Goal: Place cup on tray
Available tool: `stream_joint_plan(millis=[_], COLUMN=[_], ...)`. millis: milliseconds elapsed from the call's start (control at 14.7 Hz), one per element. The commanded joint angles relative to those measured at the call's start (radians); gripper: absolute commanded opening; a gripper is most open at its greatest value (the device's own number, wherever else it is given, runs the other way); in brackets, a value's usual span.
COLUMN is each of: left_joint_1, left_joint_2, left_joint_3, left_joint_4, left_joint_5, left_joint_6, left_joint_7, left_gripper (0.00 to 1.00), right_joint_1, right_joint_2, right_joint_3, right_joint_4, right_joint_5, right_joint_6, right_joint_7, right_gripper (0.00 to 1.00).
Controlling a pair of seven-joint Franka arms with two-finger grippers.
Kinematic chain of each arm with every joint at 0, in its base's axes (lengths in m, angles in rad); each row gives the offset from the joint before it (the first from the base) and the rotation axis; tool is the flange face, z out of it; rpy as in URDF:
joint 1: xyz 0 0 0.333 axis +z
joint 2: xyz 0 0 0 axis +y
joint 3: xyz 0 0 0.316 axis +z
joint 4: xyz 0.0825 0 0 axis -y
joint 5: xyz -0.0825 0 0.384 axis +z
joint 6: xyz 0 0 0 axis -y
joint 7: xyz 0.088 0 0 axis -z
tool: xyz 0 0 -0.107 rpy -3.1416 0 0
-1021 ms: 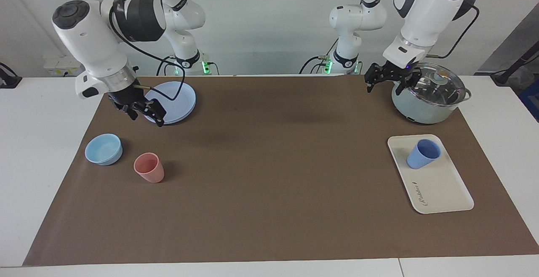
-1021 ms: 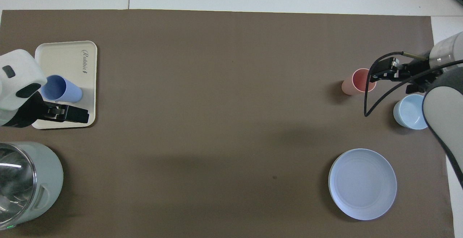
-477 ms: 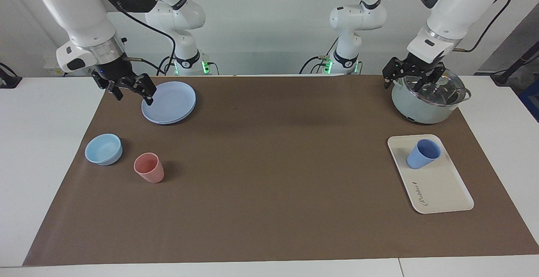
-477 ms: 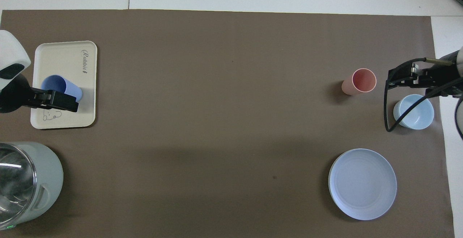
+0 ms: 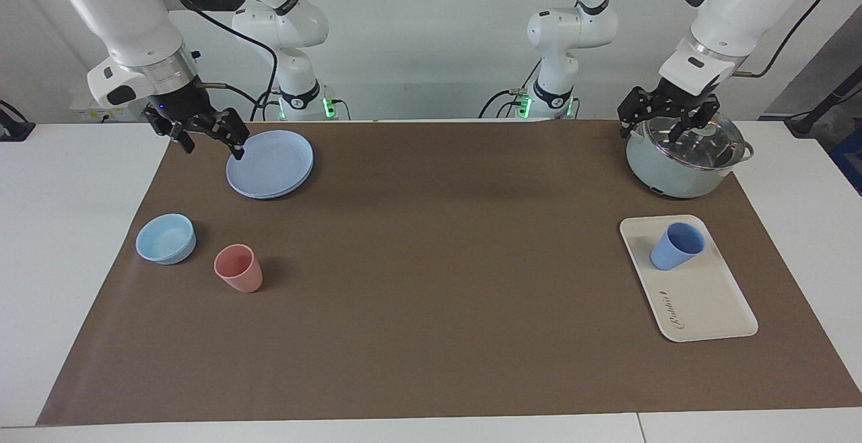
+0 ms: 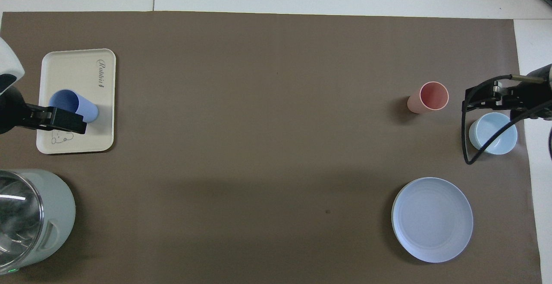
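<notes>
The periwinkle cup (image 5: 675,248) (image 6: 71,105) stands mouth up on the cream tray (image 5: 707,301) (image 6: 73,72), at the tray's end nearer the robots, with nothing touching it. My left gripper (image 5: 650,134) (image 6: 82,124) hangs open and empty well above the table. It is in front of the pot in the facing view and overlaps the tray's edge in the overhead view. My right gripper (image 5: 212,151) (image 6: 468,98) is open and empty too, raised over the mat's edge beside the light-blue bowl.
A lidded grey-green pot (image 5: 673,167) (image 6: 30,219) stands nearer the robots than the tray. At the right arm's end of the table are a round blue plate (image 5: 273,163) (image 6: 432,219), a light-blue bowl (image 5: 166,238) (image 6: 493,133) and a pink cup (image 5: 239,268) (image 6: 429,97).
Both arms have risen and moved away from each other, most of it in the first half second. The cup and tray have not moved.
</notes>
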Motion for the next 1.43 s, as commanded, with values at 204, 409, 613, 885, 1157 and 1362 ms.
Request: stream_joint_plan(millis=[204, 409, 613, 885, 1157, 1362], left_joint_1=[-0.010, -0.010, -0.010, -0.008, -0.008, -0.008], left_joint_2=[0.008, 0.009, 0.006, 0.002, 0.000, -0.001], left_joint_3=[-0.014, -0.016, -0.020, -0.023, -0.023, -0.023], left_joint_4=[0.042, 0.043, 0.045, 0.039, 0.030, 0.028], left_joint_5=[0.104, 0.047, 0.047, 0.044, 0.044, 0.044], left_joint_6=[-0.046, -0.040, -0.047, -0.041, -0.037, -0.037], left_joint_7=[0.006, -0.050, -0.051, -0.046, -0.043, -0.043], left_gripper=[1.00, 1.00, 1.00, 1.00, 1.00, 1.00], right_joint_1=[-0.009, -0.009, -0.014, -0.014, -0.014, -0.014], right_joint_2=[-0.016, -0.020, -0.020, -0.020, -0.020, -0.020], right_joint_3=[0.010, 0.010, 0.010, 0.010, 0.010, 0.010], right_joint_4=[-0.015, -0.015, -0.015, -0.015, -0.015, -0.015], right_joint_5=[0.004, 0.004, 0.004, 0.004, 0.004, 0.004], right_joint_6=[-0.019, -0.033, -0.033, -0.030, -0.031, -0.031], right_joint_7=[-0.024, -0.023, -0.023, -0.015, -0.015, -0.015], right_gripper=[0.99, 0.99, 0.99, 0.99, 1.00, 0.99])
